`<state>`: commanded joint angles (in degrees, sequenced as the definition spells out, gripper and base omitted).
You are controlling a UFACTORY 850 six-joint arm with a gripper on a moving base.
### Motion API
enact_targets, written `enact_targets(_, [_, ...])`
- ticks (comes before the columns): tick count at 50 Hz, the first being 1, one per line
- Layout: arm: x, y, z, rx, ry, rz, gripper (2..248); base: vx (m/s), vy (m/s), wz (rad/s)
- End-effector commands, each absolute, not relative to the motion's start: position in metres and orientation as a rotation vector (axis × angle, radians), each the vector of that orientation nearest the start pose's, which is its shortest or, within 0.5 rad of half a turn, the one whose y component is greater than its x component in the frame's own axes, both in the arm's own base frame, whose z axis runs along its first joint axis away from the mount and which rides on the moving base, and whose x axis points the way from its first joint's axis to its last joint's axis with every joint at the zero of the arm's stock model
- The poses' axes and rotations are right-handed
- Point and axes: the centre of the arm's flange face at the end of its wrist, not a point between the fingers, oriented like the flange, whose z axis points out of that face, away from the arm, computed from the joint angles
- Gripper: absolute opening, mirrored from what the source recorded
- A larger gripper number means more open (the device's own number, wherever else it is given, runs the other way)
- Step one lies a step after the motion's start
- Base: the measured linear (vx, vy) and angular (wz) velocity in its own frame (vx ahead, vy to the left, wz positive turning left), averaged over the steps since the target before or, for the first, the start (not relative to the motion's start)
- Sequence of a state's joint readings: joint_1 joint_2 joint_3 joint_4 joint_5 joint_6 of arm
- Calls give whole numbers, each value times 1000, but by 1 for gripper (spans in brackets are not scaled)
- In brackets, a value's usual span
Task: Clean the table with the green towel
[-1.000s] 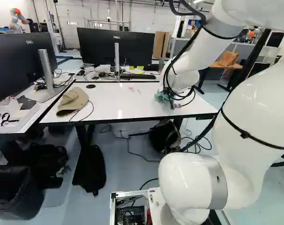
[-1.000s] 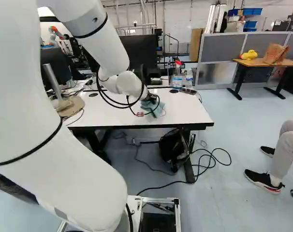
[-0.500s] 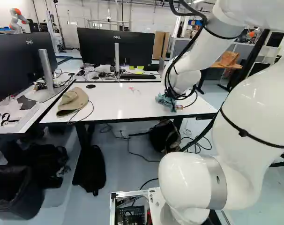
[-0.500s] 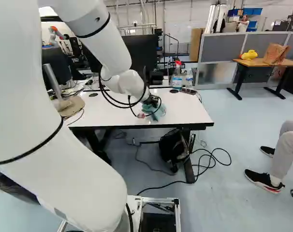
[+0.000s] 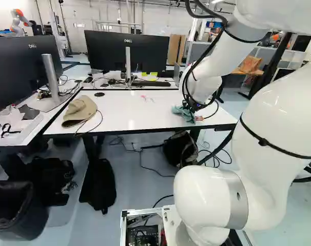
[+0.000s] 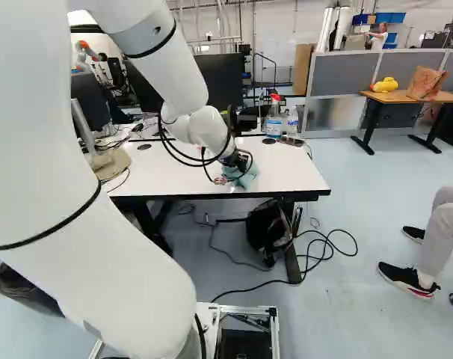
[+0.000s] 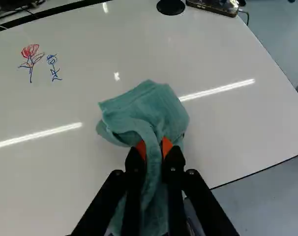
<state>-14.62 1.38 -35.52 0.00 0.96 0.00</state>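
1. The two black fingers with orange pads (image 7: 167, 146) of the black gripper (image 6: 238, 160) are clamped on one towel, a fold of it squeezed between them.
2. That towel, green soft cloth (image 7: 146, 105), is bunched at the right part of the white rectangular table with a black edge (image 5: 130, 115), close to its near edge. Its long axis runs near to far; the broad, folded end points to the far side, and the narrower part runs back under the gripper, which partly hides it.
3. Two drawn flowers lie left of the towel, farther in: one with a red bloom and blue stem (image 7: 30, 55), one smaller, all blue (image 7: 53, 68).
4. Two flat black discs mark the far side, one left (image 5: 99, 94), one right (image 6: 268, 140).
5. Beside the right disc is one dark oblong device (image 7: 215, 5), cut off in the wrist view.
6. One beige cloth hat (image 5: 79, 111) sits at the left end.
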Motion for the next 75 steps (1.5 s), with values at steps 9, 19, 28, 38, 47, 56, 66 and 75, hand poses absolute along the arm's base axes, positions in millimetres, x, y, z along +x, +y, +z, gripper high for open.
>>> enact_targets(9, [407,-111,431,-3042,406,-986,55,0,0,0])
enact_targets(19, [408,-116,430,-3046,424,-971,55,0,0,0])
enact_targets(28, [410,-121,430,-3047,439,-972,55,0,0,0])
enact_targets(38, [411,-126,430,-3048,456,-972,55,0,0,0])
enact_targets(47, [413,-131,430,-3049,470,-973,55,0,0,0])
enact_targets(56, [414,-135,430,-3049,483,-973,55,0,0,0])
enact_targets(66, [416,-139,430,-3049,495,-974,55,0,0,0])
enact_targets(75, [420,-143,424,-3055,506,-950,55,0,0,0])
